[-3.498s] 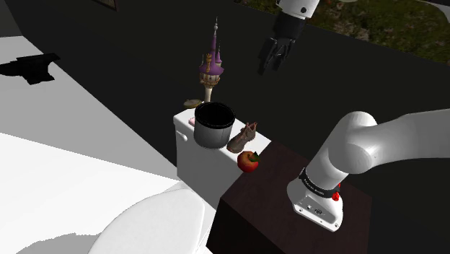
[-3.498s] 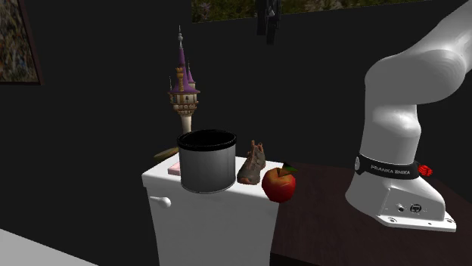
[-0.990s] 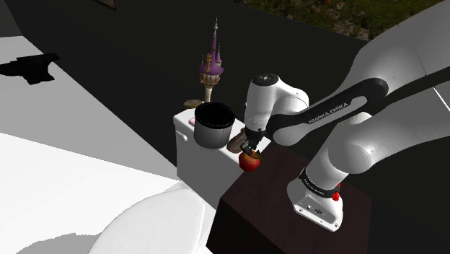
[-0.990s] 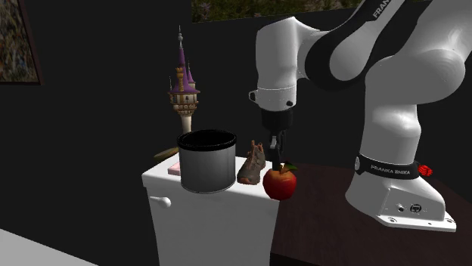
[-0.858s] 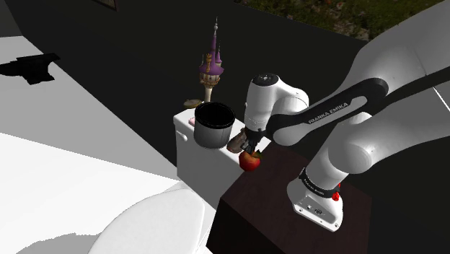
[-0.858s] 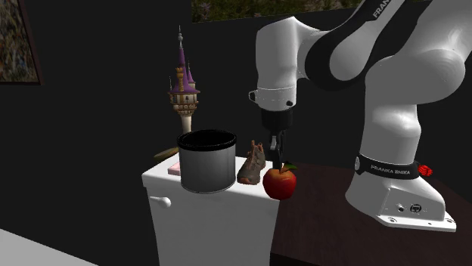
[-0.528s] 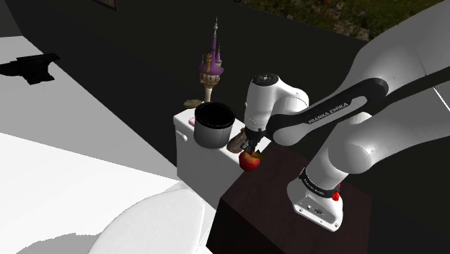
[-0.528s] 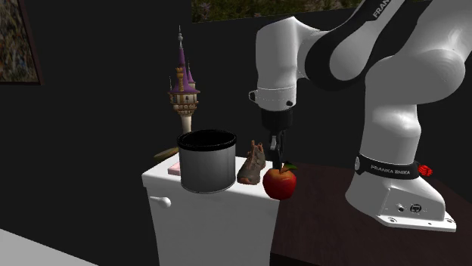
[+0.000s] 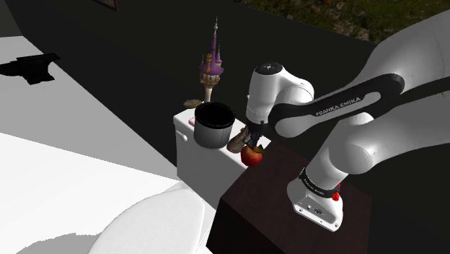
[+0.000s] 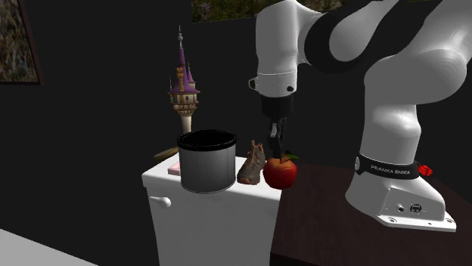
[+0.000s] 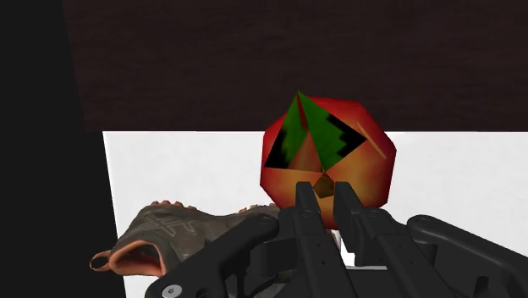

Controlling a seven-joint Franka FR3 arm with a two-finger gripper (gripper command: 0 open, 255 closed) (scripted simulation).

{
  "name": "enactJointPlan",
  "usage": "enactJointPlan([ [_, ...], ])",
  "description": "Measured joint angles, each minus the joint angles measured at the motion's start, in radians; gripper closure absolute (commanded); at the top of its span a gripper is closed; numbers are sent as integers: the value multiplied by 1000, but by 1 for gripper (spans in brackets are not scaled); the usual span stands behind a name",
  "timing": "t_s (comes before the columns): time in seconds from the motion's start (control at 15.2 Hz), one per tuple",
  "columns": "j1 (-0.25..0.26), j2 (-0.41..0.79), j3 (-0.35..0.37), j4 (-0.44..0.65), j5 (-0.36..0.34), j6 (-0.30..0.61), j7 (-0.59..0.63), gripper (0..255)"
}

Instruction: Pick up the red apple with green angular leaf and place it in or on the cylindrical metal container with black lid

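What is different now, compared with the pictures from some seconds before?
The gripper came down from high above, shut on the top of the apple and has lifted it a little. The container, the shoe and the toy castle stayed where they were.

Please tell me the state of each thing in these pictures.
Red apple with green leaf: held by its stem, hanging just above the white top.
Black two-finger gripper: shut on the apple.
Grey cylindrical container with black rim: upright, open.
Brown boot: resting on the white top, untouched.
Purple tower figurine: upright.
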Motion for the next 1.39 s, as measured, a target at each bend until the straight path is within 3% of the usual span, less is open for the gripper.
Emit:
enactJointPlan([
  [1.39, 21, -227, -78, 175, -12, -397, -68, 255],
])
